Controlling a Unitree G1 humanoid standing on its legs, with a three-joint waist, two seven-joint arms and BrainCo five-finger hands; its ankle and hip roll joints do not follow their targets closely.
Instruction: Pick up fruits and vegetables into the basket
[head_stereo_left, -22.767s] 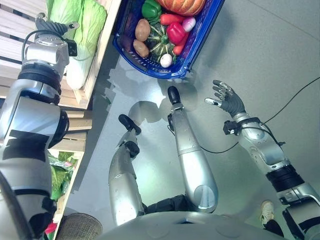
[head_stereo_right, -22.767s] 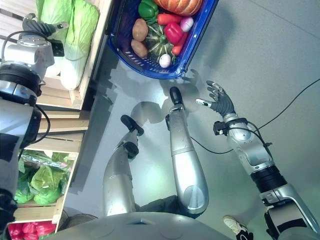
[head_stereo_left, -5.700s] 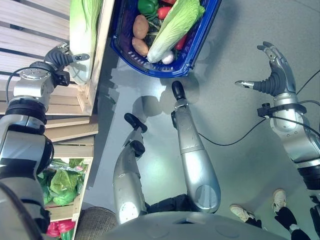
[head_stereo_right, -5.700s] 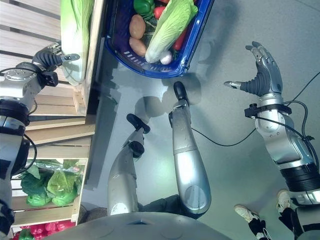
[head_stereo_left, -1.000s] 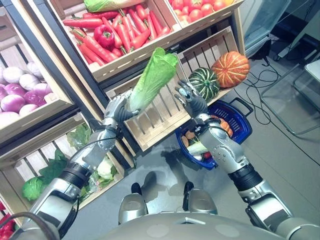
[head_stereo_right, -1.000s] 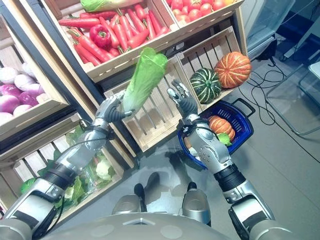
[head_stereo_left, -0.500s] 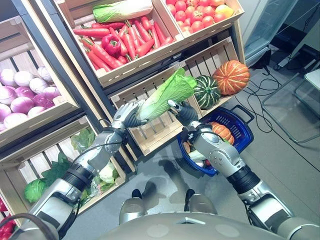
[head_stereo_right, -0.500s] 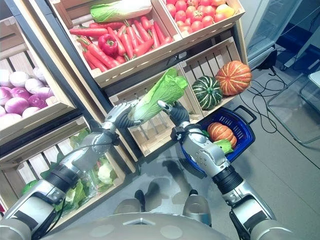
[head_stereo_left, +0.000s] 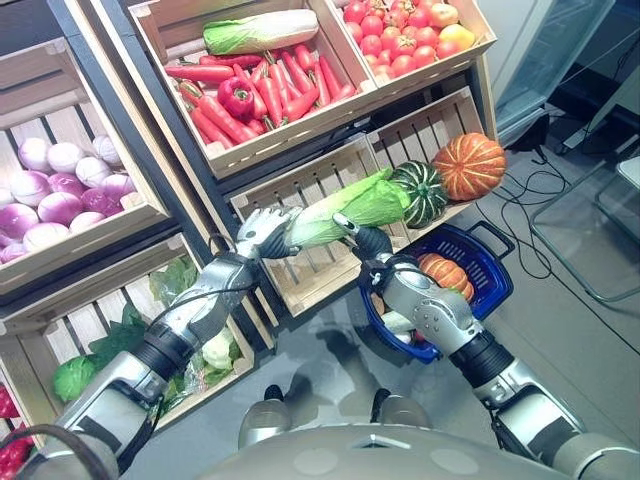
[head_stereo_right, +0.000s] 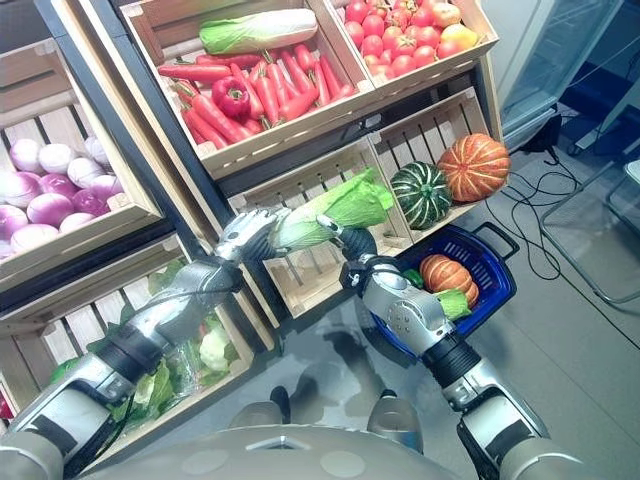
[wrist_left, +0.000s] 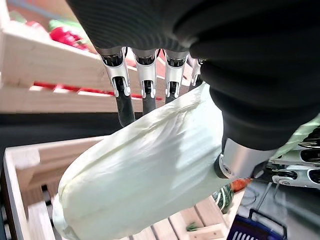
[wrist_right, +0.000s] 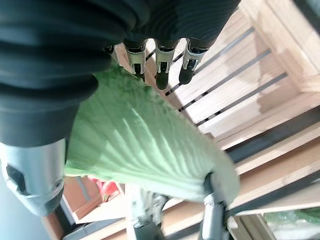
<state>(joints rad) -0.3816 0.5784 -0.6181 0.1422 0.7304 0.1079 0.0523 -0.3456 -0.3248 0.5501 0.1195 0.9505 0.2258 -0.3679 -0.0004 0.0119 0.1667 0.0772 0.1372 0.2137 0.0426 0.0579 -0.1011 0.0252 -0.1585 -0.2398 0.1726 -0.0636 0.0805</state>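
Lifted since a moment ago, the cabbage (head_stereo_left: 345, 210) now lies level between my hands, left hand (head_stereo_left: 262, 232) curled round its pale base, right hand (head_stereo_left: 362, 238) cupping the leafy end above the basket (head_stereo_left: 484, 262).

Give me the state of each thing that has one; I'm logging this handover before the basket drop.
Long pale-green napa cabbage: held off the shelves, lying roughly level, between both hands.
Left robot hand: curled round the cabbage's pale stem end.
Right robot hand: cupped under its leafy part.
Blue plastic basket: on the floor, handle down, partly filled.
Orange ribbed pumpkin: resting in the basket.
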